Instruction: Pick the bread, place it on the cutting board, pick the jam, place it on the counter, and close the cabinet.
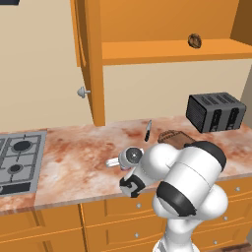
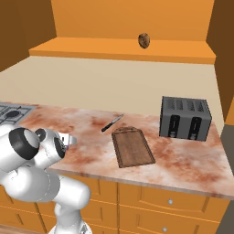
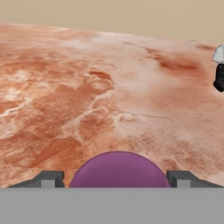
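The bread (image 1: pixel 195 41) (image 2: pixel 144 40) sits on the shelf of the open cabinet (image 1: pixel 167 49), whose door (image 1: pixel 82 44) stands swung out to the left. The dark cutting board (image 2: pixel 132 146) lies bare on the counter (image 1: pixel 74 157), partly behind my arm in the left base view. My gripper (image 3: pixel 116 179) is shut on the purple jam (image 3: pixel 119 169), whose rounded top shows between the fingertips. The hand (image 1: pixel 132 186) is low over the counter's front edge. Whether the jar touches the stone I cannot tell.
A black toaster (image 1: pixel 215 111) (image 2: pixel 185 118) stands at the right of the counter. A knife (image 1: pixel 148 130) (image 2: pixel 112 123) (image 3: pixel 218 72) lies near the back wall beside the board. The grey gas hob (image 1: pixel 17 157) is at the left.
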